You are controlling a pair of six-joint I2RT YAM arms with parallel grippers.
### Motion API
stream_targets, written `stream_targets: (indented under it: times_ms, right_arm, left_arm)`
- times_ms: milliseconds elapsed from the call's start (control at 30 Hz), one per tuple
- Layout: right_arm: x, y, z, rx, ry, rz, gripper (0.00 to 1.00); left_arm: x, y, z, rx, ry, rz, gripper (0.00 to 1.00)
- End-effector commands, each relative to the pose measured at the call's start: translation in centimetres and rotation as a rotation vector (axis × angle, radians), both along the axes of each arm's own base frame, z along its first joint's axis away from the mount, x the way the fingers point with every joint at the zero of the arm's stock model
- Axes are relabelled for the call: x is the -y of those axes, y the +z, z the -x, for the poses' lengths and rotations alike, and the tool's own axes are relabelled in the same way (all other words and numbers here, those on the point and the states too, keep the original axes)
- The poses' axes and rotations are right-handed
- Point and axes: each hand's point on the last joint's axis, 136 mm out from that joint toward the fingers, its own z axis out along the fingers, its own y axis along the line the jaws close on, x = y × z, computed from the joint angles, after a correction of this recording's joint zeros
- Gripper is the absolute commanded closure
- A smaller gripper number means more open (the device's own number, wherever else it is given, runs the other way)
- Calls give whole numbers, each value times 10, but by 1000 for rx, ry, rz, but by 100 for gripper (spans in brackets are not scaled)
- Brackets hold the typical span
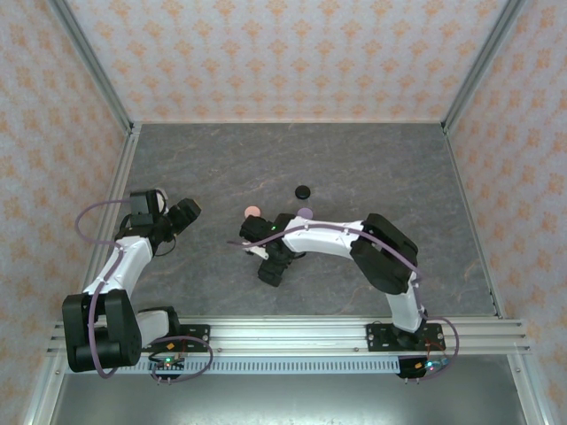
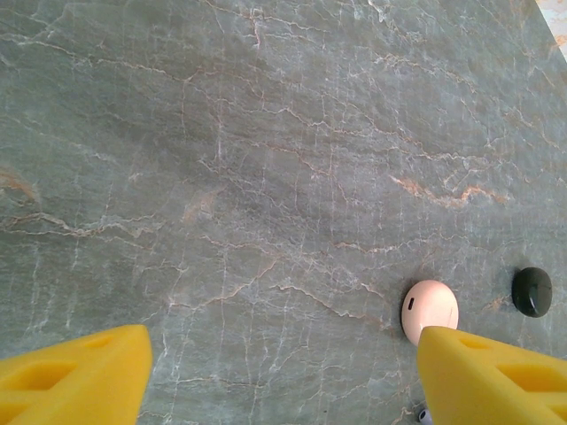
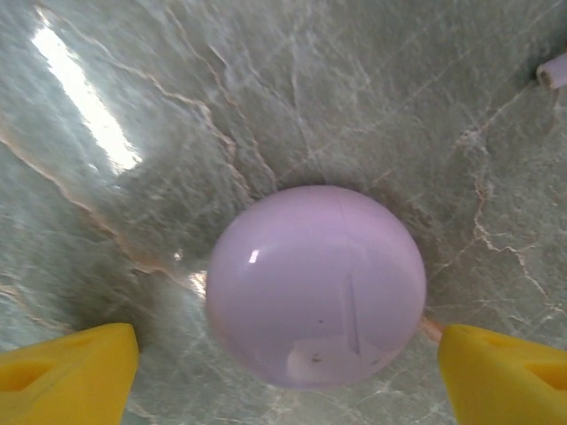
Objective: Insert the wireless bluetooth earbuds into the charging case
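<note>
A shut lilac round charging case lies on the marble table, seen from close above in the right wrist view. My right gripper is open, with a yellow finger on each side of the case and a small gap at both. The pale stem of one lilac earbud shows at the upper right edge. From above, my right gripper hangs low over the table's middle. My left gripper is open over bare marble and holds nothing. It also shows at the left.
A pink round case lies just beyond my left gripper's right finger, and a black one sits further right. From above, black, pink and lilac discs lie beside the right arm. Patterned walls enclose the table.
</note>
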Motion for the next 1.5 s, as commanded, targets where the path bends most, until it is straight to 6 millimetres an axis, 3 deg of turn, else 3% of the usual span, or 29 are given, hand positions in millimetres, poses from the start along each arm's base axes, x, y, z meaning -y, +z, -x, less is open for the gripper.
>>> stream_targets:
  times_ms: [0,300,433,533,733,967,1067,1200,1467]
  right_arm:
    - [1,4,-7,-6,59,18,12]
    - [-13,-5,-15,-5,68,-15,22]
    - [-16,-8,-18,-22,53,-38,33]
    - [-14,-12,-23,-30,31,-59,36]
    - [-28,-5,-33,3,0,-154,39]
    - [-33,11,-44,79,-5,-209,53]
    - [-28,35,-49,158,-7,-262,54]
    - [-21,90,-50,289,-6,-405,57]
    - [3,215,-33,612,102,-756,58]
  left_arm:
    - [-1,-2,6,-13,-2,-4,22]
    - [-1,-1,5,-11,-2,-4,22]
    - [-1,-2,5,-15,-3,0,21]
    - [2,-1,3,-3,-12,15,21]
    - [21,1,1,34,-79,56,22]
    - [48,10,4,52,-199,46,23]
    - [56,19,6,81,-234,59,25]
    - [78,45,8,171,-316,115,27]
    - [131,141,19,417,-524,253,27]
